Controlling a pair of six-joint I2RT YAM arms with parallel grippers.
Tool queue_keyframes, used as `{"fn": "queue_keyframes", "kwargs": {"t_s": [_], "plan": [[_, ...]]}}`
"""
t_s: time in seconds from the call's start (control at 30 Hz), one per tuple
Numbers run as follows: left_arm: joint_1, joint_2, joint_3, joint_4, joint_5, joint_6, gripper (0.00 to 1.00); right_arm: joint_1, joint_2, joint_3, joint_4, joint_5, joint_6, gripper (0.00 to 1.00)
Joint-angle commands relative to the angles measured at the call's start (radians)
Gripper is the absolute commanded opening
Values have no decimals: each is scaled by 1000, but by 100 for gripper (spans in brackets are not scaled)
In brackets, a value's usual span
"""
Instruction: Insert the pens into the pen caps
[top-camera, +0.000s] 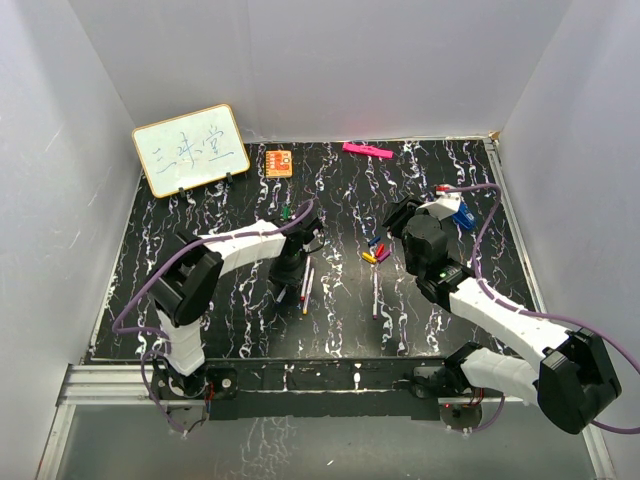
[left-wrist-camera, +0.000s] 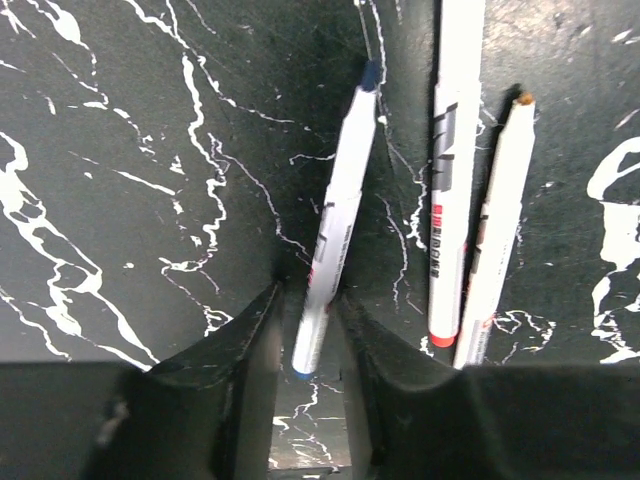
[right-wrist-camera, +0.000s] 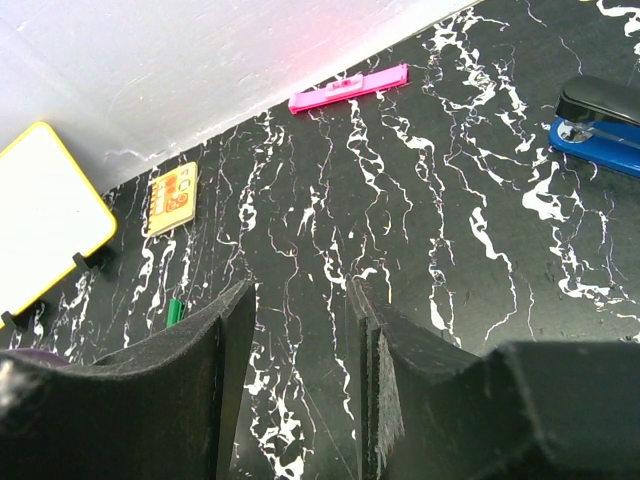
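Three white pens lie side by side under my left gripper (top-camera: 291, 272). In the left wrist view the blue-tipped pen (left-wrist-camera: 335, 220) lies on the table between my open left gripper's (left-wrist-camera: 310, 300) jaws, against the right jaw with a small gap to the left one. A red-ended pen (left-wrist-camera: 450, 200) and an orange-tipped pen (left-wrist-camera: 500, 230) lie just to its right. Another pen (top-camera: 375, 295) lies mid-table. Several coloured pen caps (top-camera: 374, 251) cluster left of my right gripper (top-camera: 397, 217), which is open and empty (right-wrist-camera: 300, 300) above the table. A green cap (top-camera: 285, 213) lies apart and also shows in the right wrist view (right-wrist-camera: 175, 312).
A whiteboard (top-camera: 190, 148) stands at the back left. An orange block (top-camera: 279, 162) and a pink bar (top-camera: 367, 150) lie along the back wall. A blue stapler (top-camera: 462, 213) sits right of the right gripper. White walls enclose the table.
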Motion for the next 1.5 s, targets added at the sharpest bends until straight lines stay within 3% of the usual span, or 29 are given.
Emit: {"fn": "queue_keyframes", "kwargs": {"t_s": [0.0, 0.17, 0.53, 0.6, 0.7, 1.03, 1.47], "plan": [[3, 50, -23, -51, -73, 23, 23, -2, -26, -3, 15, -5, 10, 40], [4, 62, -34, -45, -57, 24, 18, -2, -29, 0, 15, -5, 6, 40], [3, 90, -56, 4, -28, 39, 20, -2, -36, 4, 12, -15, 4, 40], [3, 93, -61, 10, -27, 40, 16, -1, -39, 1, 12, -15, 4, 40], [3, 97, -67, 24, -28, 38, 0, -1, -38, -3, 10, -14, 3, 40], [3, 18, -48, 68, 15, 102, 0, -1, 17, 21, -60, -2, -14, 34], [10, -160, 72, -29, -41, 139, 0, -3, 280, 233, -290, -4, 40, 31]]}}
